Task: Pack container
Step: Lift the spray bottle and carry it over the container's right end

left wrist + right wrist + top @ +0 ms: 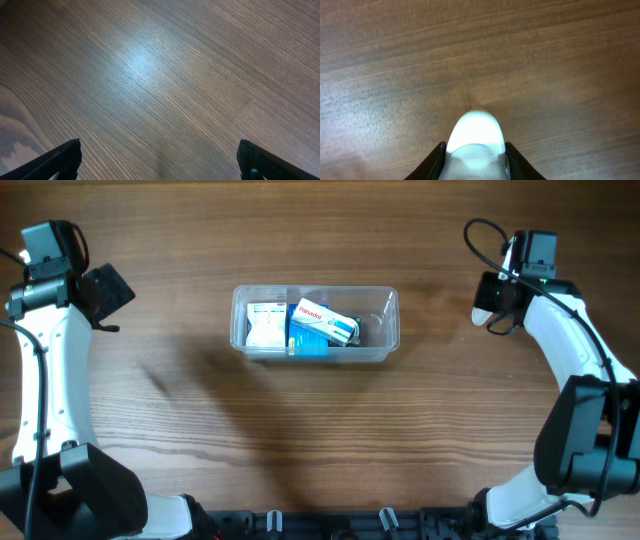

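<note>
The right hand [475, 148] is clamped on a pale rounded object [475, 127]. One dark finger lies against each side of it, above bare wood toward the right edge of the counter [320, 440]. The left hand [159, 152] stands wide apart with nothing between its fingers, above the left side of the counter.

The counter fills every view from edge to edge. It is brown with a fine wood grain that runs left to right in the overhead view. Soft grey shadows lie on it left of centre, and a bright patch of glare shows on it in the left wrist view. A black rail [330, 526] runs along its near edge, where the two white arms with black joints rise.

The container [316, 288] sits in the middle of the counter, well apart from both hands, with its long side running left to right. It is a shallow tub of clear, colourless plastic with rounded corners and a raised rim. The wood shows through its walls and through its bare right end.

A white box [266, 325] lies in its left end. Just beside that, a blue-and-white box marked Panadol [322, 321] lies tilted across the middle. It partly covers a blue box [308, 347] against the near wall.
</note>
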Motion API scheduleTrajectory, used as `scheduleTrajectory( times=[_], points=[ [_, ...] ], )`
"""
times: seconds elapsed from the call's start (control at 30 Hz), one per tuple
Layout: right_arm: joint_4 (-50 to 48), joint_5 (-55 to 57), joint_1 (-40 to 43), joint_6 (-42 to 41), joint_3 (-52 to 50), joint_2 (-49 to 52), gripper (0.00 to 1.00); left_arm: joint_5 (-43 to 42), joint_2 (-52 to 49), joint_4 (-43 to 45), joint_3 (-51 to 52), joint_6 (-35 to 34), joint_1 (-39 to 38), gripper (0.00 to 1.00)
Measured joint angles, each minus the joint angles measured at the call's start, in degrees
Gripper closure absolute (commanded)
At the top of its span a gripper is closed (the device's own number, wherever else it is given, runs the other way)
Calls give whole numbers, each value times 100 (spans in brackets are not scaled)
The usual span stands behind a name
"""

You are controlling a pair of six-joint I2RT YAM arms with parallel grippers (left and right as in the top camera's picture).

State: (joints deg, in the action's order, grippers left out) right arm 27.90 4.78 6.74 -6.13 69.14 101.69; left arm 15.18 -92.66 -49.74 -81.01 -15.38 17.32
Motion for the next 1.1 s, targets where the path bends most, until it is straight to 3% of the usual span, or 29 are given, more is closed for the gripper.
scheduleTrajectory(
  times=[0.27,0.57,0.83,0.87,1.1],
  points=[
    [472,22,-297,50,0,-1652,79,0,0,0,0,0,0,0],
    [802,31,-2055,-177,0,-2699,78,0,0,0,0,0,0,0],
    [809,42,-3141,-579,0,-2769,78,0,0,0,0,0,0,0],
    [807,44,-3270,-612,0,-2730,74,0,0,0,0,0,0,0],
    [789,50,-3440,-713,0,-1749,74,2,0,0,0,0,0,0]
  ],
)
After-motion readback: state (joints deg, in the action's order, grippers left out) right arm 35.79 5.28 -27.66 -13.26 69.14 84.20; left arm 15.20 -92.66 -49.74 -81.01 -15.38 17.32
